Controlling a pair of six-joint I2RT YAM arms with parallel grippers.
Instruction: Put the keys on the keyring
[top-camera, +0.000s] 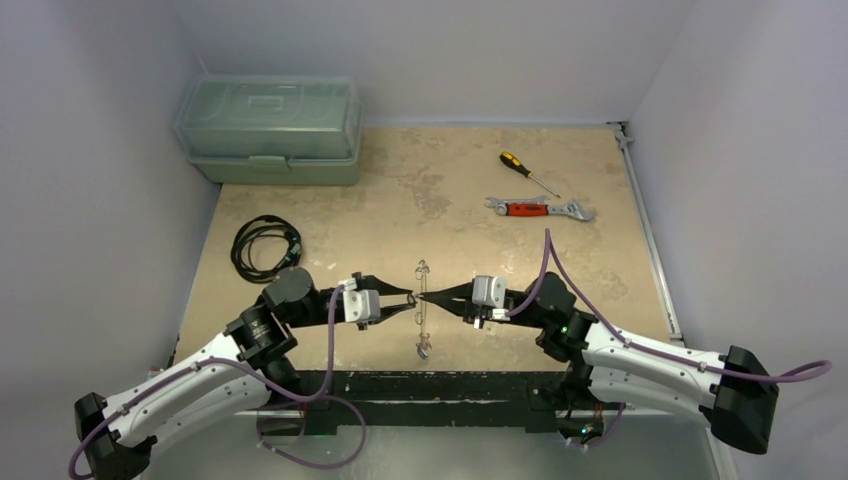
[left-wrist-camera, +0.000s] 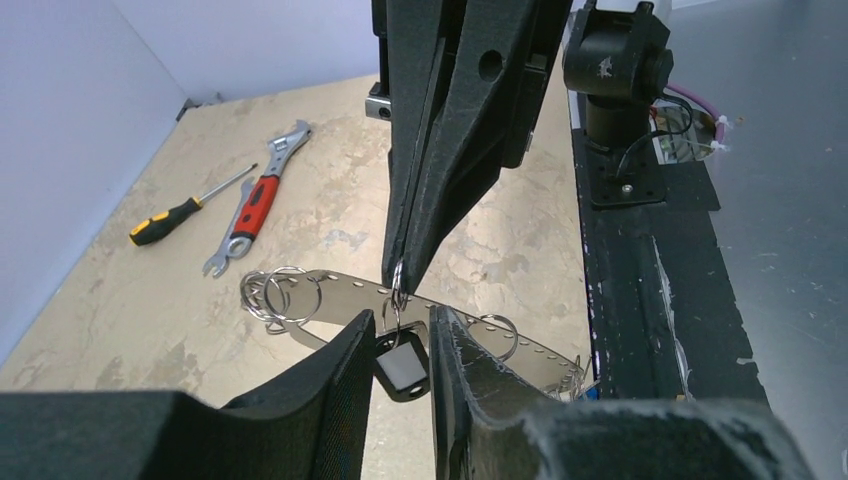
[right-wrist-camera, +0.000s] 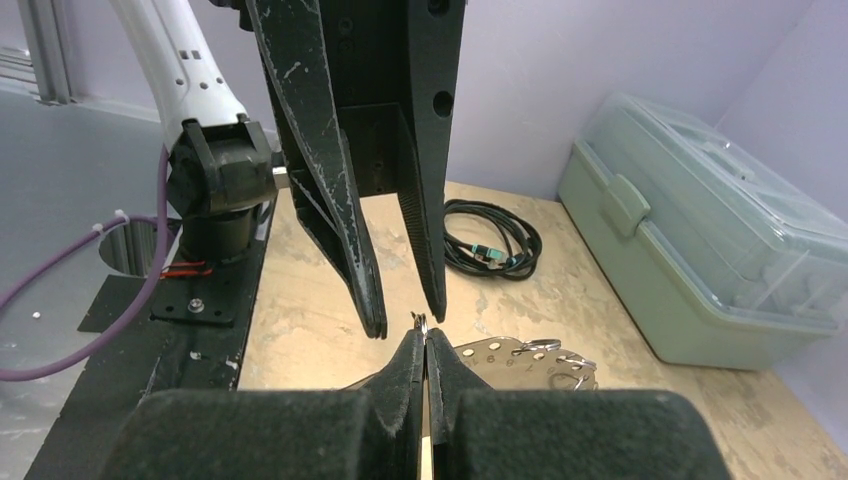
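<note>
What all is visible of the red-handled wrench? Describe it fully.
The wrench is silvery metal with a red grip around its middle. One end has an adjustable head, the other a round hole. It lies flat on the table, far right, beside the screwdriver but apart from it. No pincer touches it.

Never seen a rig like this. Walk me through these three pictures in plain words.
These are two robot arms bolted at the table's near edge, each ending in two fingers. The wide picture looks down from above and behind; the other two come from a camera on each wrist, looking along its own fingers. On the table lie a green toolbox, a coiled black cable, a screwdriver and a red-handled wrench. In the middle is the keyring, a thin silvery band. The right gripper is shut on a small wire ring at the band. The left gripper is open, its fingers either side of a black tag just below that ring.
</note>
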